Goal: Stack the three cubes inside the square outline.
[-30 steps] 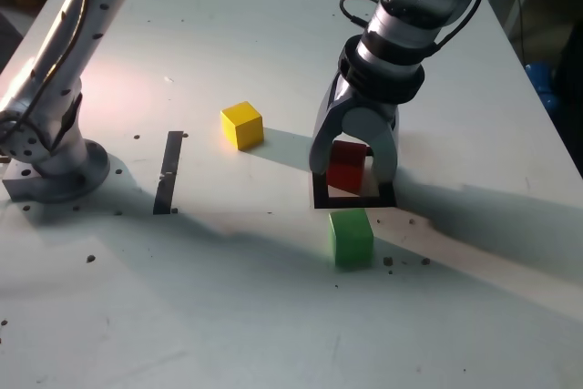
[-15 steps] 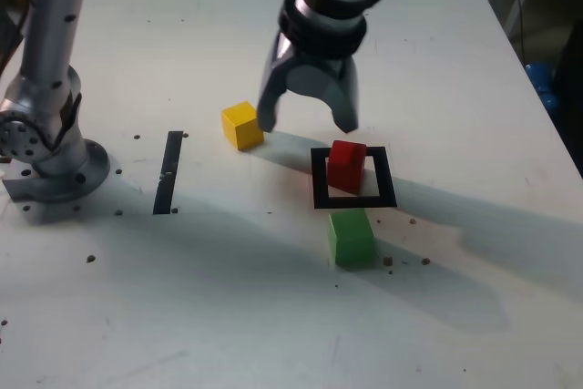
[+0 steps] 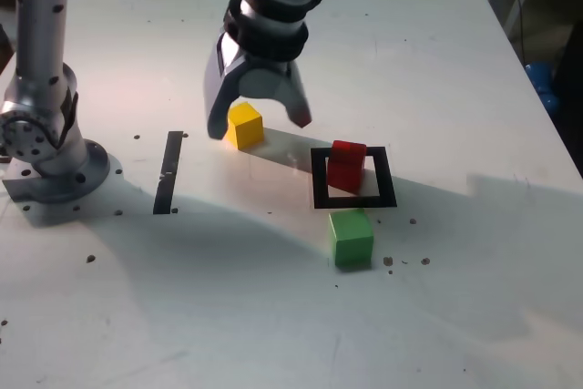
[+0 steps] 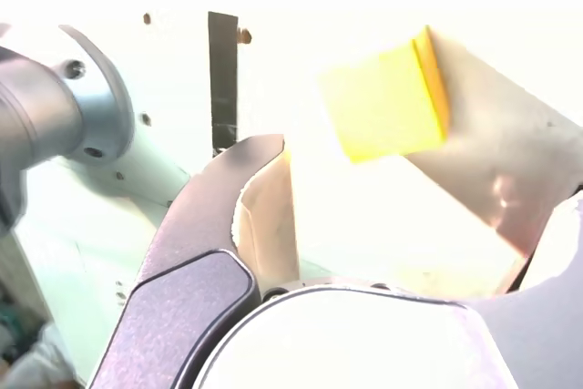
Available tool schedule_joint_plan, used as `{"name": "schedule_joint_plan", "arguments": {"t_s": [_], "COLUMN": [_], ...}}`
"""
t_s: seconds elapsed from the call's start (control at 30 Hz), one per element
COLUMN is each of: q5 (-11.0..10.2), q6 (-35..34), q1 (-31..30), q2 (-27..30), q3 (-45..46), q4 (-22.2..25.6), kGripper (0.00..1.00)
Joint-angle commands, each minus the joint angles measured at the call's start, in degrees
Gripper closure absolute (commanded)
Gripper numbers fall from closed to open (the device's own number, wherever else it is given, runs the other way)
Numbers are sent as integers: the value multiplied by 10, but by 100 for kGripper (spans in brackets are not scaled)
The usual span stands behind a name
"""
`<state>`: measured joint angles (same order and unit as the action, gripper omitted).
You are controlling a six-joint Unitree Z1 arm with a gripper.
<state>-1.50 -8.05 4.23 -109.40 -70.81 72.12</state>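
The red cube (image 3: 346, 164) sits inside the black square outline (image 3: 353, 199), near its far edge. Just in front of the outline the green cube (image 3: 352, 237) rests on the white table. The yellow cube (image 3: 243, 125) lies further to the exterior view's left, and my gripper (image 3: 258, 121) hangs open just above it, with one finger at the cube's left and the other well off to its right. Nothing is held. The wrist view looks between the wide jaws at the yellow cube (image 4: 387, 97) on the bright table.
A straight black tape strip (image 3: 169, 171) lies at the exterior view's left, by the arm's grey base (image 3: 50, 157). Small dark specks dot the table (image 3: 273, 316). The table's right edge and a blue object (image 3: 539, 84) show at far right.
My gripper rose, already wide open, from around the red cube in the outline and travelled to the exterior view's left until it came over the yellow cube. The cubes stayed put.
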Motion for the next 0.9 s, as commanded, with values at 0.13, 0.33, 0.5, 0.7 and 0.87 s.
{"name": "schedule_joint_plan", "arguments": {"t_s": [0.13,0.33,0.5,0.7,0.87], "q5": [12,16,16,11,1], "q6": [-1,7,18,23,24], "q1": [36,59,75,85,85], "q2": [4,-4,-9,-14,-14], "q3": [38,54,56,55,52], "q4": [-33,-55,-60,-63,-70], "kGripper": [1,3,13,43,69]}}
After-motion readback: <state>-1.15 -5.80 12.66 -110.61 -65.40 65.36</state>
